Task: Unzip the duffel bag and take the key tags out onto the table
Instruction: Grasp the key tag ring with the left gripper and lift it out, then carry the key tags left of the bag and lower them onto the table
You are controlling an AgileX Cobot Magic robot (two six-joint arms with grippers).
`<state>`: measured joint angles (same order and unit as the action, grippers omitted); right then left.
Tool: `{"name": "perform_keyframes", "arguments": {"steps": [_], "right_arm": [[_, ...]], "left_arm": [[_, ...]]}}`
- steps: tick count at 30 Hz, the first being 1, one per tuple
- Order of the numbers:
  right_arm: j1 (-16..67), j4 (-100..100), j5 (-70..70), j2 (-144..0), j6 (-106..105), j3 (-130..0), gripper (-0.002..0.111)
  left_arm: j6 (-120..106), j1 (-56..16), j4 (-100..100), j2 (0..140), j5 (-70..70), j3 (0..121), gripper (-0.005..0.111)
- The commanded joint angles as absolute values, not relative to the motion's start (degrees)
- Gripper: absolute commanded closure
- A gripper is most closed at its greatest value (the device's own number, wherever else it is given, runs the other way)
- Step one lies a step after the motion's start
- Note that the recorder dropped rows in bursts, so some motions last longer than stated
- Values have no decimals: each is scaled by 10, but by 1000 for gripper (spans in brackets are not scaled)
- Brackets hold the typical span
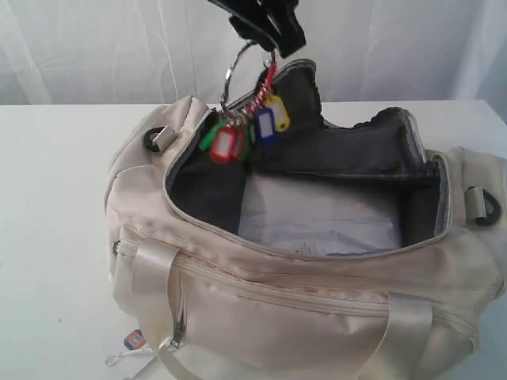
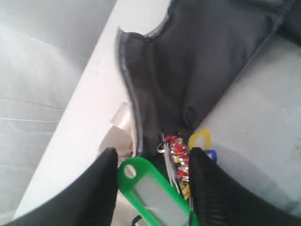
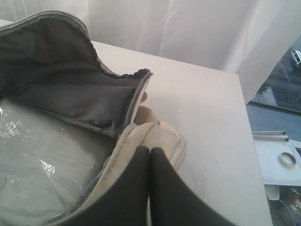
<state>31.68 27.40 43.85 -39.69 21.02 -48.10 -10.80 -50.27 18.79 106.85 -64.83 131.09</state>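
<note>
Left end effector half-open gripping key tags above open duffel bag, right end effector closed, empty

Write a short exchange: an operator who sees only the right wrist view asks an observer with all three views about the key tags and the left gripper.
Operator: I see only the open bag. Where are the key tags?
Observer: The key tags hang in the air over the duffel bag's open mouth, toward the exterior view's left.
Operator: Held by what?
Observer: The left gripper holds them from above; a green tag shows between its fingers.
</note>
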Motion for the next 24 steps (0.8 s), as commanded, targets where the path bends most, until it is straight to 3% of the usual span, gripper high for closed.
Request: {"name": "perform_keyframes", "arguments": {"steps": [1, 8, 24], "right_arm": [[316, 280, 432, -394, 214, -478, 108], [316, 280, 432, -394, 214, -478, 108], [316, 280, 432, -394, 214, -478, 108]], "left_arm": [[-83, -501, 235, 1023, -700, 1316, 107], [-70, -461, 232, 967, -700, 1287, 107], [-42, -326, 232, 819, -699, 981, 107]]}}
